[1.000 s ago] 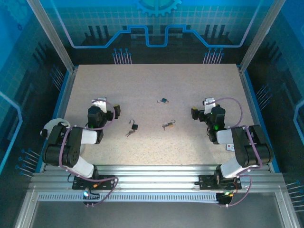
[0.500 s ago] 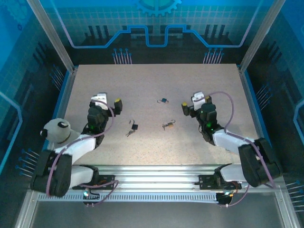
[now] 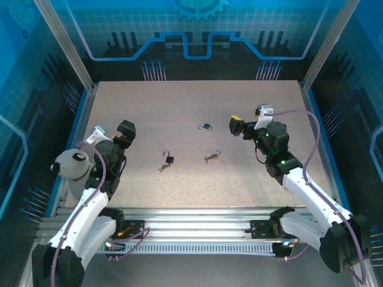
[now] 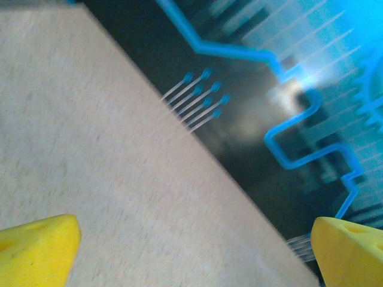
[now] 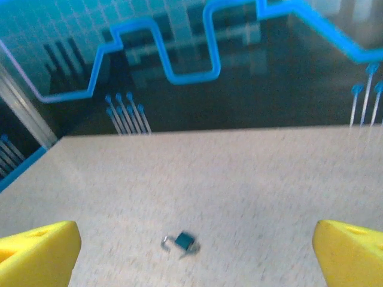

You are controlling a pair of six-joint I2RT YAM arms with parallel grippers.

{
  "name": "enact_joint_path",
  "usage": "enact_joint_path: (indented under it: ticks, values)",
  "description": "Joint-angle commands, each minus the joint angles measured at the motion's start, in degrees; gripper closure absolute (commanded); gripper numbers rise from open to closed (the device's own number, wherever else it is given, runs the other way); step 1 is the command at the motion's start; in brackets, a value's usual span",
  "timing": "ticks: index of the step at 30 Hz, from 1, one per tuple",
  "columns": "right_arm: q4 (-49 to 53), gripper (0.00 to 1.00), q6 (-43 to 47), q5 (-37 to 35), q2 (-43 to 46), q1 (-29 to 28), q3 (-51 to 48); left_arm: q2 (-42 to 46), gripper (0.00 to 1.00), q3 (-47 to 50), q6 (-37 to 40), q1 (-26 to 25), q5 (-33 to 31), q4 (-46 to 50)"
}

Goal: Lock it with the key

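1. One pale, speckled bench (image 3: 191,101) spans the enclosure, with blue printed walls behind it. Nothing lying on it has shifted over the last second.
2. Two arms are bolted at the near edge, and both have unfolded from a tucked pose. The left arm (image 3: 90,197) has swung out toward the left edge of the bench. The right arm (image 3: 308,188) has stretched forward and inward.
3. The left tool (image 3: 114,130) hangs above bare bench near the left side, its jaws wide apart and holding nothing. Its wrist camera shows yellow fingertips (image 4: 36,248) at the lower corners, with bench surface and back wall between them.
4. The right tool (image 3: 250,119) now sits near the teal padlock (image 3: 206,127), to its right, jaws wide apart and empty. In its wrist view the yellow fingertips (image 5: 36,251) frame that padlock (image 5: 182,242), which lies on the bench ahead.
5. Three small padlocks lie mid-bench, apart from one another. The teal one is farthest back. Nearer are a brass padlock (image 3: 210,158) and a black padlock (image 3: 169,159), each with its shackle raised.
6. A few keys (image 3: 161,168) lie at the black padlock's near-left side, too small to tell whether one sits in the keyhole.
7. The task looks barely begun, with nothing gripped. The right tool is held high and level, not reaching for the teal padlock. The left tool points away from the keys and would need to turn back.
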State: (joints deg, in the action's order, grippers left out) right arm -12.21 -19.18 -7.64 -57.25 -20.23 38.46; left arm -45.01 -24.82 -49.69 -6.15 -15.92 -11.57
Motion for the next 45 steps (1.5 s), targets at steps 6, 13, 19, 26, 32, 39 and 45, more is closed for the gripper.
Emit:
enact_joint_path:
  ticks: [6, 13, 19, 26, 32, 39, 45]
  values:
    - [21.99, 0.00, 2.48, -6.58, -3.29, -10.04, 10.37, -5.03, 0.01, -10.73, -0.31, -4.76, 4.43, 29.01]
    - [29.17, 0.00, 3.20, -10.12, -8.41, -15.02, 14.36, -7.83, 0.01, -14.94, 2.13, -10.04, 4.43, 38.31]
    - [30.48, 0.00, 2.25, -10.47, -8.43, -16.29, 12.26, -11.69, 0.01, -16.60, 4.51, -13.45, 4.57, 42.45]
    - [27.68, 0.00, 0.29, -11.28, -5.92, -16.99, 5.98, -18.58, 0.01, -18.82, 8.02, -16.93, 7.08, 42.36]
    - [25.02, 0.00, -0.84, -11.20, -4.22, -17.46, 2.31, -25.24, 0.01, -23.05, 10.99, -20.33, 6.73, 43.56]
    - [23.82, 0.00, -1.58, -10.73, -2.79, -18.12, 0.52, -32.64, 0.01, -27.48, 13.39, -22.52, 5.78, 45.07]
    - [22.57, 0.00, -2.88, -8.55, -0.47, -18.31, -1.03, -39.95, 0.01, -30.47, 15.24, -22.66, 4.48, 45.50]
